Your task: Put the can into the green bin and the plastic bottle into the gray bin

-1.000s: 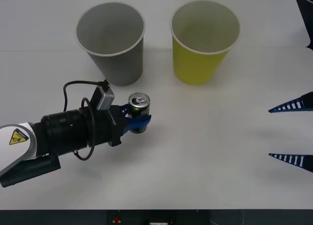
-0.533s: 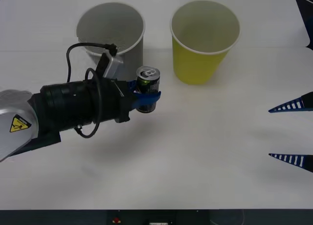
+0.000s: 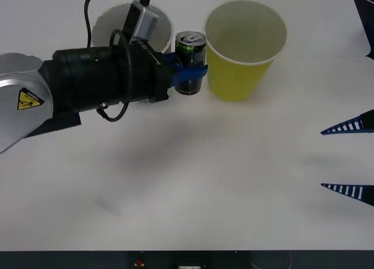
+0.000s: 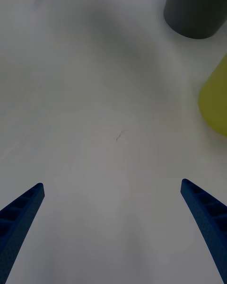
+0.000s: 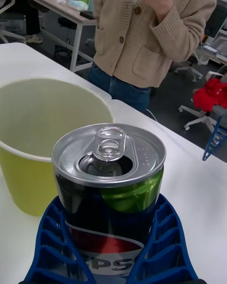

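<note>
My left gripper (image 3: pixel 190 72) is shut on the can (image 3: pixel 191 58), a small silvery-topped dark drink can held upright in the air just left of the green bin (image 3: pixel 245 49). In the left wrist view the can (image 5: pixel 109 184) sits between my blue fingers (image 5: pixel 163 246), with the green bin's (image 5: pixel 42 132) open mouth right beside it. The gray bin (image 3: pixel 163 38) stands behind my left arm, mostly hidden by it. My right gripper (image 3: pixel 349 158) is open at the table's right edge, far from both bins. The plastic bottle is out of view.
The white table (image 3: pixel 222 181) lies bare between the bins and its front edge. From the right wrist, the gray bin's base (image 4: pixel 196 7) and a slice of the green bin (image 4: pixel 215 104) stand ahead on the table.
My left arm has lifted the can off the table and carried it back and to the right, from in front of the gray bin to beside the green bin's rim. The right arm has stayed still.
</note>
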Controlling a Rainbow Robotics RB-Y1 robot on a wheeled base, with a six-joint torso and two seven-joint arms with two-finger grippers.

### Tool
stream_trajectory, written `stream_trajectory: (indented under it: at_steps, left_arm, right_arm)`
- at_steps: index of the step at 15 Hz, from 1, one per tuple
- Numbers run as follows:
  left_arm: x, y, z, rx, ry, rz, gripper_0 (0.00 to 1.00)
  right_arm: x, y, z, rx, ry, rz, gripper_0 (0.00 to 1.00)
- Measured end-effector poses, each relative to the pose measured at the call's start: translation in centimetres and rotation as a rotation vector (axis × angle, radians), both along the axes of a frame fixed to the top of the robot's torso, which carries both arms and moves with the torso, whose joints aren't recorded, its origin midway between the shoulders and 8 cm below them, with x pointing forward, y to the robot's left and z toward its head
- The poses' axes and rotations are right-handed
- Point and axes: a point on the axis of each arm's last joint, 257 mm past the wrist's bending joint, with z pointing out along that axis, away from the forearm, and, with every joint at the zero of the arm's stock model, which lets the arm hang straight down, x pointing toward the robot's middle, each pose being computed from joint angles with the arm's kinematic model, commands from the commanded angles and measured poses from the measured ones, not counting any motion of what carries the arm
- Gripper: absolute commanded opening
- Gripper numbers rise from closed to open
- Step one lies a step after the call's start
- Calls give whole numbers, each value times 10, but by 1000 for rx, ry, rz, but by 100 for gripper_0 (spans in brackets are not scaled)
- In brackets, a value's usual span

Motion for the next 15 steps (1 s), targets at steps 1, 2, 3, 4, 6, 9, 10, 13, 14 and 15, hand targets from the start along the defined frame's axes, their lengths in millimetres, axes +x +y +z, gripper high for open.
stream_trajectory:
  at_steps: [1, 2, 3, 4, 6, 9, 10, 13, 14, 15]
  left_arm:
    - [7, -2, 6, 31, 3, -5, 0]
    - [15, -4, 14, 61, 5, -8, 0]
    - [27, -6, 19, 96, 14, -5, 0]
    - [40, -10, 24, 117, 19, 2, 0]
    - [62, -26, 36, 155, 8, 13, 0]
    - [95, -62, 50, 172, -2, 24, 0]
    - [104, -72, 53, 181, -14, 32, 0]
    - [120, -100, 55, 219, -36, 52, 0]
    - [123, -108, 54, 218, -31, 51, 0]
    - [124, -115, 52, 223, -36, 49, 0]
  right_arm:
    - [0, 0, 0, 0, 0, 0, 100]
    - [0, 0, 0, 0, 0, 0, 100]
    - [0, 0, 0, 0, 0, 0, 100]
    - [0, 0, 0, 0, 0, 0, 100]
    - [0, 0, 0, 0, 0, 0, 100]
    - [0, 0, 0, 0, 0, 0, 100]
    - [0, 0, 0, 0, 0, 0, 100]
    - [0, 0, 0, 0, 0, 0, 100]
    - [0, 0, 0, 0, 0, 0, 100]
    - [0, 0, 0, 0, 0, 0, 100]
